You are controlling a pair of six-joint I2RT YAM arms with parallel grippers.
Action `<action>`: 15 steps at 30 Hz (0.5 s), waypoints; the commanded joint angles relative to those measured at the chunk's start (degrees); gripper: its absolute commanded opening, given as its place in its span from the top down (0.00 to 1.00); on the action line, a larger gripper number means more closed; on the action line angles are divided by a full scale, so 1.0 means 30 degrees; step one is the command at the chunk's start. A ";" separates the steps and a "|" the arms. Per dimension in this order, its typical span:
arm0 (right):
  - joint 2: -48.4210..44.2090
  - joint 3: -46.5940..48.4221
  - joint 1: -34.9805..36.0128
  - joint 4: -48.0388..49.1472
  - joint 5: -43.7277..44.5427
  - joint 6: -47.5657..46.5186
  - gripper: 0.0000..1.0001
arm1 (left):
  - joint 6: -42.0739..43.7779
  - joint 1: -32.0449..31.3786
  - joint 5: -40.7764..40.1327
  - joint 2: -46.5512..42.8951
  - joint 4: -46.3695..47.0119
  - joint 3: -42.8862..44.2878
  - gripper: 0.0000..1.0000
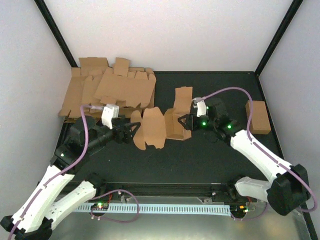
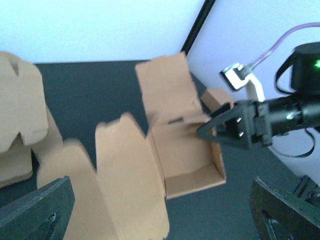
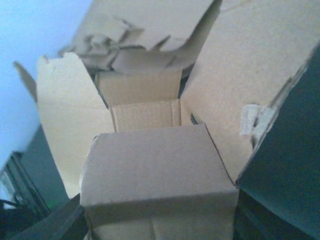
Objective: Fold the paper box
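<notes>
While the paper box [image 1: 162, 127] hung half formed above the table [image 1: 200, 160], its folded end sat between the jaws of the right gripper [image 1: 186, 121], which clasped it by the side walls. Its flat rounded flaps spread just ahead of the left gripper [image 1: 132, 129], whose jaws stood released and wide, holding nothing. Beyond the left jaws lay a heap of flat blanks [image 1: 110, 92]. Behind the right gripper, well apart, sat a closed cardboard brick [image 1: 257, 116].
</notes>
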 commanded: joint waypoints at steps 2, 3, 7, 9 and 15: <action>-0.2104 -0.2846 -0.0135 0.8293 -0.0220 0.6498 0.42 | -0.2398 0.0098 0.1992 -0.1493 0.2367 -0.3668 0.01; -0.2391 -0.3292 -0.0135 0.9191 0.0174 0.7268 0.42 | -0.3253 0.0111 0.2518 -0.1786 0.4077 -0.4551 0.01; -0.3392 -0.4423 -0.0135 1.1438 0.2483 0.9683 0.44 | -0.5367 0.0089 0.2774 -0.2390 0.6761 -0.6484 0.01; -0.3969 -0.5000 -0.0135 1.2847 0.3401 1.0725 0.44 | -0.5670 0.0061 0.2678 -0.2284 0.7318 -0.6760 0.01; -0.5251 -0.6330 -0.0107 1.6228 0.5457 1.3425 0.49 | -0.6824 -0.0221 0.1840 -0.0905 1.2708 -0.8411 0.01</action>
